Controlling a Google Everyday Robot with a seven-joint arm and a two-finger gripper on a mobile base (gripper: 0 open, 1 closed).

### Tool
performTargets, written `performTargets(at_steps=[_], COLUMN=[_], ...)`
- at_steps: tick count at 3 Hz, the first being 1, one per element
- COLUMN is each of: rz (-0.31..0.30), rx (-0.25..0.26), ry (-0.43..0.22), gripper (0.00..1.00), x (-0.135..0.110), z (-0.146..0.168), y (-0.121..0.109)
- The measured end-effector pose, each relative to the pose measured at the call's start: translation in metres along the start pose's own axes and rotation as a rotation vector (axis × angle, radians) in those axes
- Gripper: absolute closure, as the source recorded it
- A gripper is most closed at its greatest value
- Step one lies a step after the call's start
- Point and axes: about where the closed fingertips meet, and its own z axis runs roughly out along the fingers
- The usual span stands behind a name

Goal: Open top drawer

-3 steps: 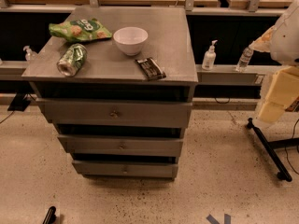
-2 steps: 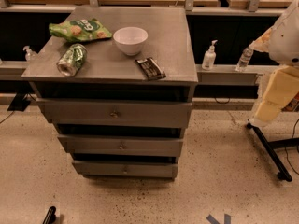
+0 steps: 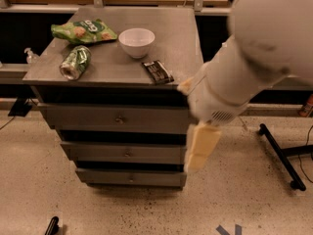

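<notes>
The top drawer (image 3: pixel 98 117) is the widest grey drawer, right under the cabinet top, with a small round knob (image 3: pixel 120 118) at its centre. Its front sits flush, closed. My white arm (image 3: pixel 254 48) reaches in from the upper right. My cream-coloured gripper (image 3: pixel 200 148) hangs down in front of the cabinet's right end, right of the knob and lower, at about the middle drawer's height. It hides the right ends of the drawers.
Two narrower grey drawers (image 3: pixel 127 153) (image 3: pixel 131 177) lie below. On the cabinet top (image 3: pixel 181 38) are a green chip bag (image 3: pixel 83 32), a white bowl (image 3: pixel 137 41), a green can on its side (image 3: pixel 75 62) and a dark snack bar (image 3: pixel 157 72). A black stand's legs (image 3: pixel 281 155) are on the floor at right.
My arm has swung from the right edge of the view leftwards and now sits in front of the cabinet's right end. The cabinet appears no larger or nearer. The drawers have not moved.
</notes>
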Motion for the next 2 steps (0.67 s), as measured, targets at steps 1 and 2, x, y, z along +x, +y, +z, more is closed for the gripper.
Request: performTargets(at_steps=[1,2], rz=[-0.010,-0.010], rx=[-0.047,-0.048], ry=[0.022,0.022], gripper=[0.00,0.00], x=[0.0043,0.0043], z=[0.0265,0.0266], y=[0.0225,0.0224])
